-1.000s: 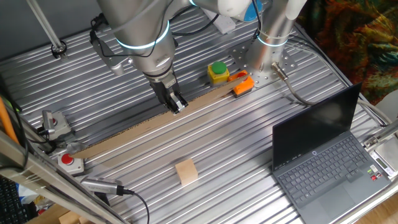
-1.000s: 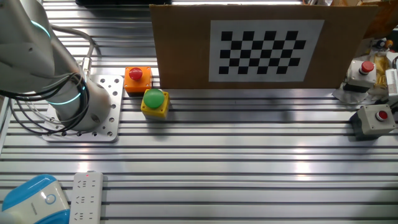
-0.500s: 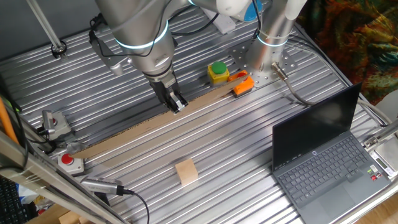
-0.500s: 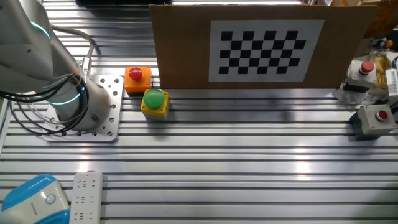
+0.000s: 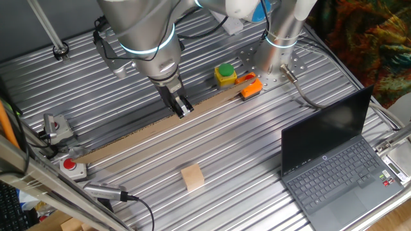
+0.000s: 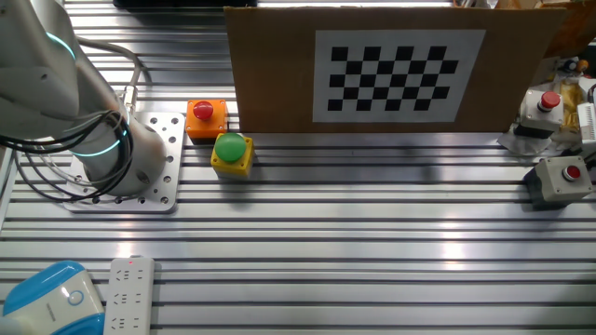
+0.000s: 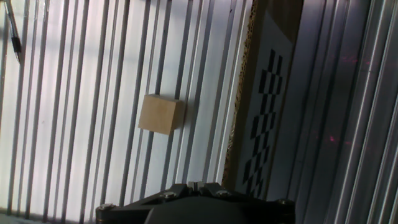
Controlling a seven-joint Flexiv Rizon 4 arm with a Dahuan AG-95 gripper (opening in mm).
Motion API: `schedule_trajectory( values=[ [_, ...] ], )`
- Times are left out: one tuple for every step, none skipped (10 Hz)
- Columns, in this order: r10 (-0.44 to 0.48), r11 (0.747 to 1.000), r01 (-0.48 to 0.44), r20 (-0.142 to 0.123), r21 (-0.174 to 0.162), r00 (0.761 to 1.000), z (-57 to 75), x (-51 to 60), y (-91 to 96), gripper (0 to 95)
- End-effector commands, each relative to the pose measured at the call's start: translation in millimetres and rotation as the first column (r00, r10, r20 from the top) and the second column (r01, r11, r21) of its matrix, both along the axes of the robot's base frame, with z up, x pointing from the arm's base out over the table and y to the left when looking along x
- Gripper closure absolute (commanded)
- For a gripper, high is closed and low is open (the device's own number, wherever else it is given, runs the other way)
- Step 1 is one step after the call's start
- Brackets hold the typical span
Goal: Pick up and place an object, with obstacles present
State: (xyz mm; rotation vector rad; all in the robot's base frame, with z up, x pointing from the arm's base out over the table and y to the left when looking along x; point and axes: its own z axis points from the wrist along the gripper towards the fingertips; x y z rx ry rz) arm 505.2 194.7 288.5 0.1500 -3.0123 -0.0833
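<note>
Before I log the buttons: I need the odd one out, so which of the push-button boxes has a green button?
The yellow box beside the arm's base has the green button. The orange box next to it and the grey box carry red buttons.

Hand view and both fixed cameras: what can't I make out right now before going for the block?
- Wooden block: absent from the other fixed view, hidden behind the upright checkerboard board.
- Gripper: jaw gap too small to judge in one fixed view; fingertips cut off by the bottom edge in the hand view.
- Laptop: corner cut off by the frame edge.
</note>
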Motion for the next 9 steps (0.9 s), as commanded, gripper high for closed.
schedule_trajectory(
  values=[
    [-0.024,0.999,0.025,0.015,-0.025,1.000,-0.2,-0.4,-0.3,95.0],
    [-0.035,0.999,0.036,0.021,-0.035,0.999,-0.2,-0.4,-0.3,95.0],
    [-0.042,0.998,0.043,0.028,-0.042,0.999,-0.2,-0.4,-0.3,95.0],
    [-0.048,0.998,0.049,0.034,-0.047,0.998,-0.2,-0.4,-0.3,95.0],
    [-0.060,0.996,0.063,0.044,-0.056,0.997,-0.2,-0.4,-0.3,95.0],
    [-0.066,0.996,0.069,0.050,-0.061,0.997,-0.2,-0.4,-0.3,95.0],
    [-0.068,0.995,0.072,0.059,-0.066,0.996,-0.2,-0.4,-0.3,95.0],
    [-0.069,0.995,0.074,0.065,-0.073,0.995,-0.2,-0.4,-0.3,95.0],
    [-0.066,0.995,0.070,0.063,-0.073,0.996,-0.2,-0.4,-0.3,95.0]
  ],
)
